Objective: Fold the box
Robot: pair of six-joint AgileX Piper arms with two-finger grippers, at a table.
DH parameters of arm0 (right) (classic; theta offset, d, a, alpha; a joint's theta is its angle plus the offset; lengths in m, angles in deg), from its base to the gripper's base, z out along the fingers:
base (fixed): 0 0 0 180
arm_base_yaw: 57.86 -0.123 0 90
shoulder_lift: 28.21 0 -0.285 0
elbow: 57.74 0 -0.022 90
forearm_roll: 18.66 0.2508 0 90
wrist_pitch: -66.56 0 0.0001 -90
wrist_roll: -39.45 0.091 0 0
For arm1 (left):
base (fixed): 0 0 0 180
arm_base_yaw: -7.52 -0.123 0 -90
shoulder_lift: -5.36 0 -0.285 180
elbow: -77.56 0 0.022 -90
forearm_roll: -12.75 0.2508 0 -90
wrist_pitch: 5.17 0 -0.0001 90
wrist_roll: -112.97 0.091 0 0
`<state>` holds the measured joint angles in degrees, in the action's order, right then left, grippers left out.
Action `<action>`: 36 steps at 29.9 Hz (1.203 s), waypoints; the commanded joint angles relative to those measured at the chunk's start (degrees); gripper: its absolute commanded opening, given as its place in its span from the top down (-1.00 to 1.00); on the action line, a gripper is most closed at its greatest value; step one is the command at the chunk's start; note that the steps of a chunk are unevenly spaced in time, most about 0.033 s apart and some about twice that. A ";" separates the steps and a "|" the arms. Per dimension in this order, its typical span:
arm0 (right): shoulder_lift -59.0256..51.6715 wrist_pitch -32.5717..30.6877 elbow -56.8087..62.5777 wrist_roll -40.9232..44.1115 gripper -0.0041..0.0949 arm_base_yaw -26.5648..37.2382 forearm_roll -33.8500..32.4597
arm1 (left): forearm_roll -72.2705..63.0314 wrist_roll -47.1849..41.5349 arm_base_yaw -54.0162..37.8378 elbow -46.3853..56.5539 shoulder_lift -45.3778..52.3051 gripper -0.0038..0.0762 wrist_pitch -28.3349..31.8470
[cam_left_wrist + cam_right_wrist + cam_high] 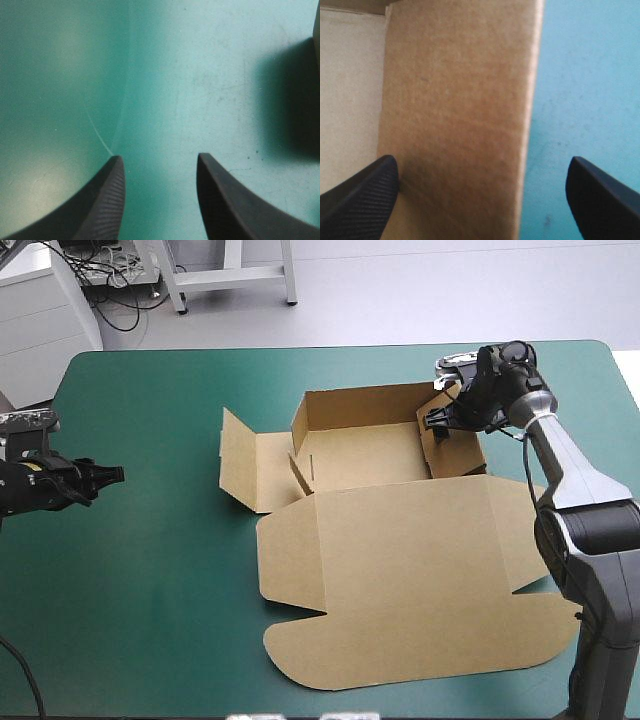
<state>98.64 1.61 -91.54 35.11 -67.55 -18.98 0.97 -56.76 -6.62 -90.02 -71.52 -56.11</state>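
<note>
box [400, 570]: brown cut board, part folded
walls: far and right raised, left flap lying out flat
lid: flat toward the near edge
place: table centre-right

Table [150, 390] here has a teal-green cover [140, 580], and pretty much the only thing lying on it is the brown box [400, 540], sitting mid-table and a bit toward the right. Its tray [365, 455] has walls up on the far side, and the lid [410, 580] lies flat toward the near edge.
</note>
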 commanded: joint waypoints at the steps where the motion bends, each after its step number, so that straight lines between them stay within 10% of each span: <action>1: -1.91 3.33 -1.33 -0.03 -0.61 0.37 0.64 | -1.57 0.30 0.09 -1.55 1.17 0.10 2.24; 12: 0.58 0.18 -1.44 -0.82 0.97 0.37 0.32 | -1.57 0.52 0.09 -1.55 1.17 0.10 2.01; 36: -3.15 -3.53 -7.08 1.66 0.96 0.37 -0.48 | -2.45 0.65 0.09 -1.55 1.17 0.10 2.11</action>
<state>99.80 -2.96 -96.60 36.33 -67.41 -18.66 0.01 -56.08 -6.62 -90.02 -71.52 -56.47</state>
